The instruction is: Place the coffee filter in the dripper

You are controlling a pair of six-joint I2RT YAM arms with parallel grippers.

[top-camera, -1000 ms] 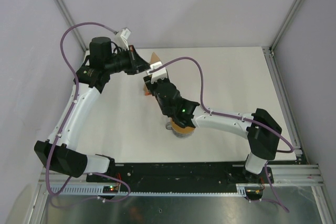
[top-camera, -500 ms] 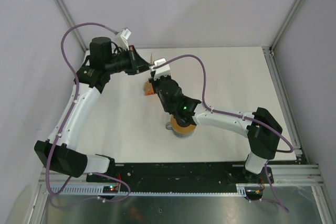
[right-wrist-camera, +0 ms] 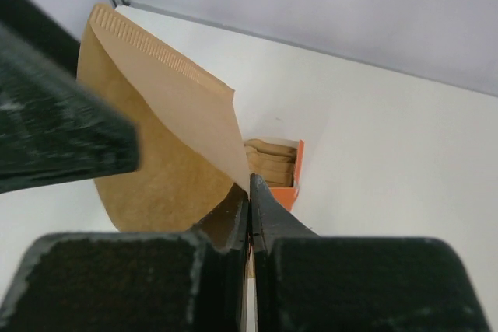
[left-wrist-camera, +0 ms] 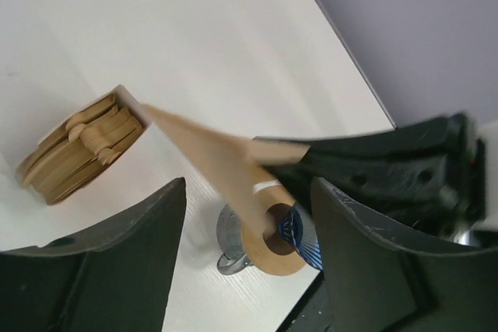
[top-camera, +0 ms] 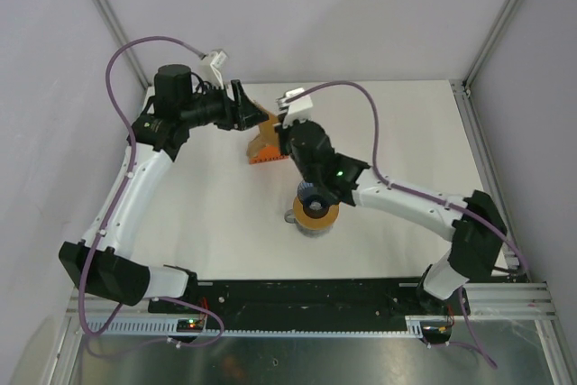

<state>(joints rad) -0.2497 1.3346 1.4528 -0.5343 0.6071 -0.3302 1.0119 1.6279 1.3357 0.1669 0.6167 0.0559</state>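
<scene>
The tan paper coffee filter [right-wrist-camera: 163, 145] hangs in the air over the orange box, pinched at one corner by my shut right gripper [right-wrist-camera: 249, 186]. From above, the filter [top-camera: 267, 135] sits between the two grippers. My left gripper [top-camera: 251, 114] stands open just left of it, and its fingers [left-wrist-camera: 117, 270] straddle the filter's edge [left-wrist-camera: 218, 161] without touching. The blue ribbed dripper [left-wrist-camera: 302, 237] peeks out behind the grey cup's tan ring. In the top view the dripper [top-camera: 307, 190] is mostly hidden under the right arm.
An orange box [top-camera: 264, 156] of spare filters [left-wrist-camera: 78, 149] lies on the white table below the held filter. The grey cup with the orange-tan ring [top-camera: 315, 215] stands near the middle front. Metal frame posts border the table's back corners.
My left gripper has opened and let go of the filter. My right gripper has shut on it, and the right arm has moved slightly right with the filter.
</scene>
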